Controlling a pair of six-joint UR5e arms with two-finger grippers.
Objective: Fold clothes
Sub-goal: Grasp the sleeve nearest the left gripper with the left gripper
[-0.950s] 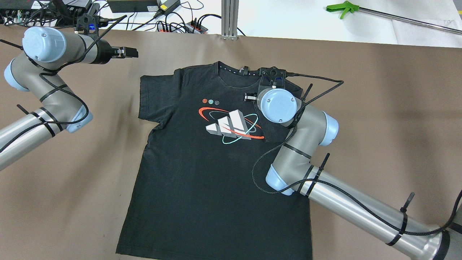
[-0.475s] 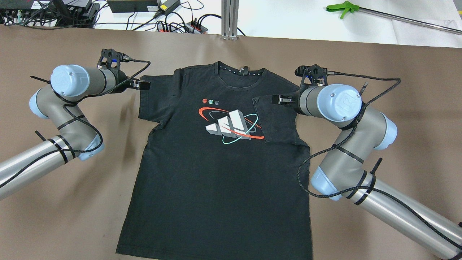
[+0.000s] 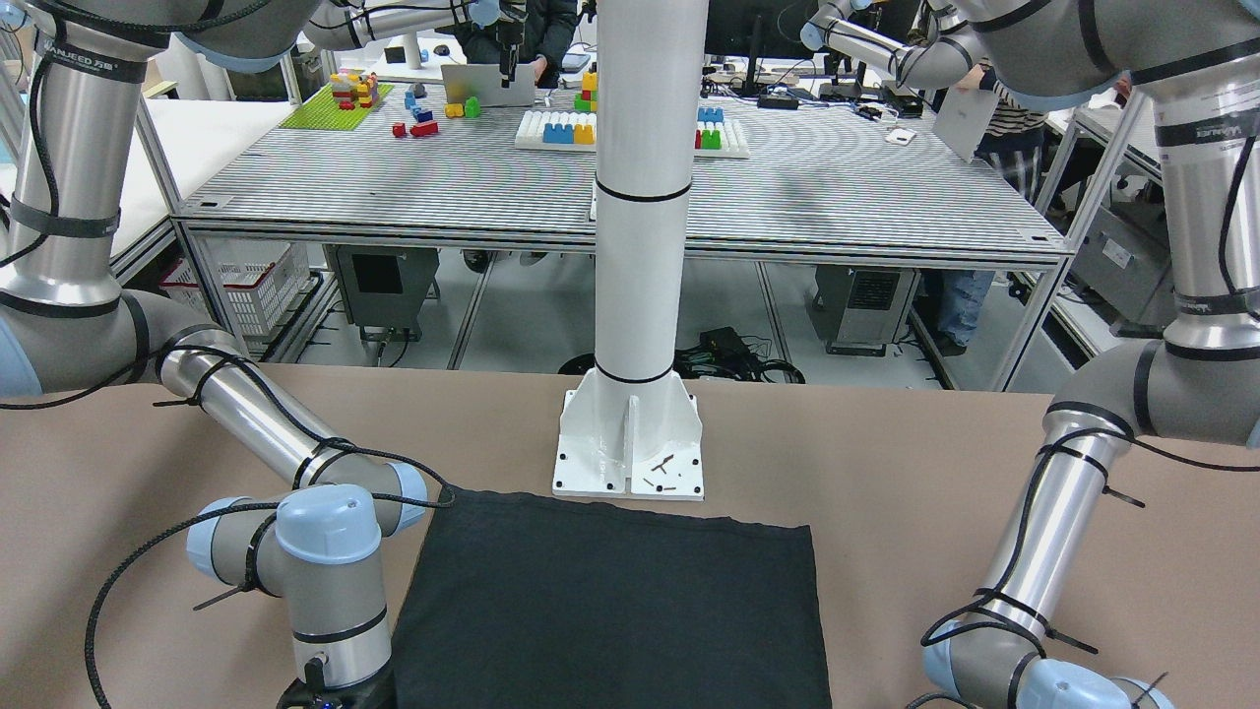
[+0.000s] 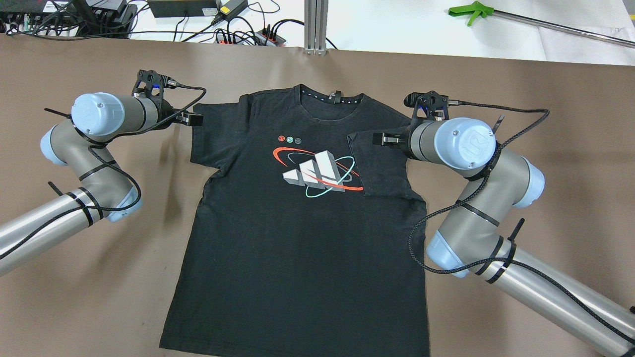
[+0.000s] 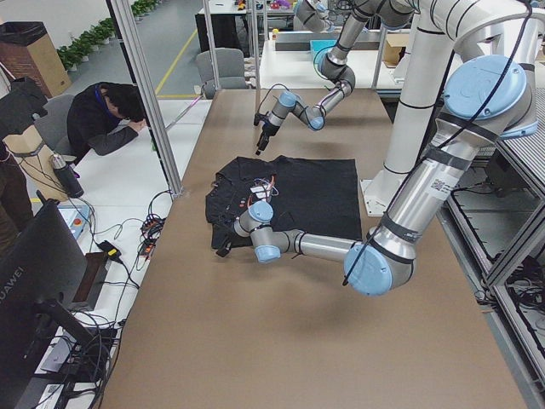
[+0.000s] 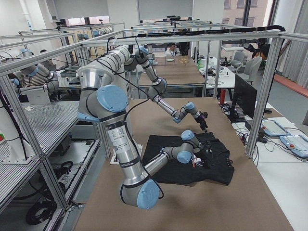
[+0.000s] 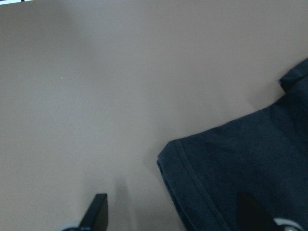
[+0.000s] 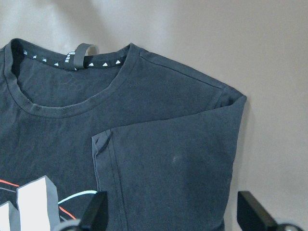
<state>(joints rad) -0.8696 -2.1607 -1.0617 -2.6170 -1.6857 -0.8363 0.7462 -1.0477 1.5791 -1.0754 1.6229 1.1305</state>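
A black T-shirt (image 4: 297, 238) with a red, white and teal chest print lies flat, face up, on the brown table (image 4: 545, 124), collar (image 8: 72, 103) at the far side. Its right sleeve (image 4: 379, 168) is folded inward over the chest. My right gripper (image 4: 387, 140) hovers open just over that folded sleeve (image 8: 168, 178), holding nothing. My left gripper (image 4: 193, 119) is open at the outer edge of the spread left sleeve (image 4: 213, 134). In the left wrist view its fingers straddle the sleeve's hemmed corner (image 7: 240, 163). The shirt's lower hem (image 3: 610, 601) lies near the white pillar's base plate (image 3: 630, 453).
Beyond the table's far edge are cables and power strips (image 4: 248, 34), an aluminium post (image 4: 316, 25) and a green-handled reach tool (image 4: 471, 12). Bare brown table surrounds the shirt on both sides. A seated person (image 5: 106, 119) is past the table's far edge.
The left arm swung from the far left corner down to the left sleeve's edge. The right arm drew back rightward off the chest, leaving the right sleeve folded inward.
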